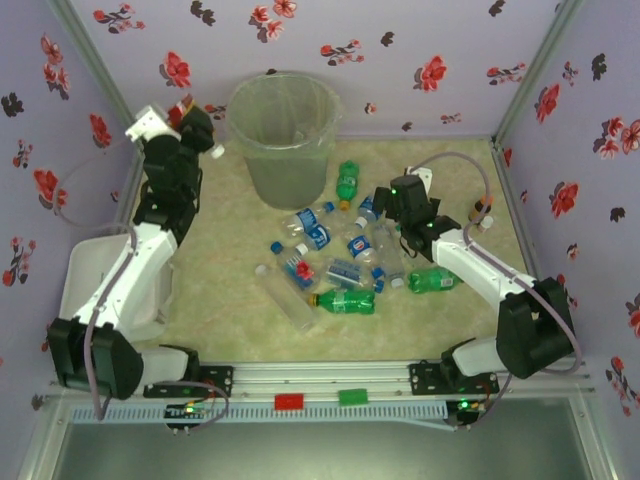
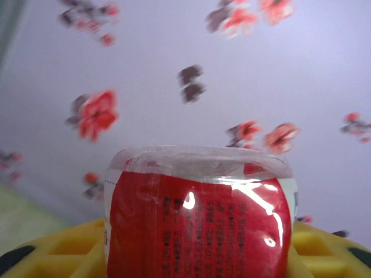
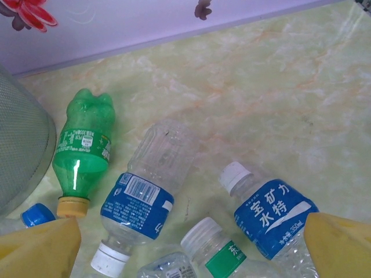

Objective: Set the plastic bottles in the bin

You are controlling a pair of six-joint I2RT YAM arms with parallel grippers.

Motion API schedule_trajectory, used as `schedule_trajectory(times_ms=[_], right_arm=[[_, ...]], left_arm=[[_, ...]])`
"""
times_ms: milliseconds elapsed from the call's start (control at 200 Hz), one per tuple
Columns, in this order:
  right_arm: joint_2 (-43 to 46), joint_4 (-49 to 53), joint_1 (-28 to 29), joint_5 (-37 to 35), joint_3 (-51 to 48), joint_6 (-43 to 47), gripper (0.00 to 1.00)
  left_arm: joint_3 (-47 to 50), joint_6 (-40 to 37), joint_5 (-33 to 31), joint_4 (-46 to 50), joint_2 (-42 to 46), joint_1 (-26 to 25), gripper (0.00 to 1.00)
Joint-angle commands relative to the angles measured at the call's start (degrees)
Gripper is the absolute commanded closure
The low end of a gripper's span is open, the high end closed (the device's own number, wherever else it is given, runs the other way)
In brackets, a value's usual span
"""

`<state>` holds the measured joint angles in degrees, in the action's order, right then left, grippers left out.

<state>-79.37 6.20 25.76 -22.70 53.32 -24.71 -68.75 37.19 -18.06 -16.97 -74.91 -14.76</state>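
Note:
My left gripper [image 1: 197,128] is raised at the back left, just left of the bin [image 1: 283,140], and is shut on a red-labelled plastic bottle [image 2: 197,220]. Its yellow fingers [image 2: 64,249] flank the bottle, whose clear base points at the wall. The bin is tall, translucent grey-green, with a clear liner. Several plastic bottles [image 1: 335,262] lie in a heap mid-table, among them green ones [image 1: 346,182] [image 1: 345,301] [image 1: 432,280]. My right gripper [image 1: 385,215] hangs open over the heap's right side. Below it lie a blue-labelled bottle [image 3: 145,191], another [image 3: 272,214] and a green one [image 3: 81,150].
A white box [image 1: 100,280] stands at the left beside my left arm. A tiny brown bottle with a white cap [image 1: 483,212] sits near the right wall. Floral walls close in three sides. The bin's wall [image 3: 23,150] is close on the right gripper's left.

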Motion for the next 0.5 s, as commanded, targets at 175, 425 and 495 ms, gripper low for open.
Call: schedule_trajectory(times_ms=[175,425,495], right_arm=[[2.45,-4.35,0.25,2.0,-3.6,-1.29,0.0],[2.82,-3.17,0.35,2.75,-4.19,-0.67,0.01],[3.03,-2.42,0.35,2.83,-4.12,-0.47,0.0]], left_arm=[[-20.75,-4.82,18.0,-2.84,-15.81,-0.5,0.56],[-28.97,-7.86,22.61,2.8,-25.46,-2.11,0.56],[-30.92,-8.34,24.12,4.67,-28.16,-2.26,0.57]])
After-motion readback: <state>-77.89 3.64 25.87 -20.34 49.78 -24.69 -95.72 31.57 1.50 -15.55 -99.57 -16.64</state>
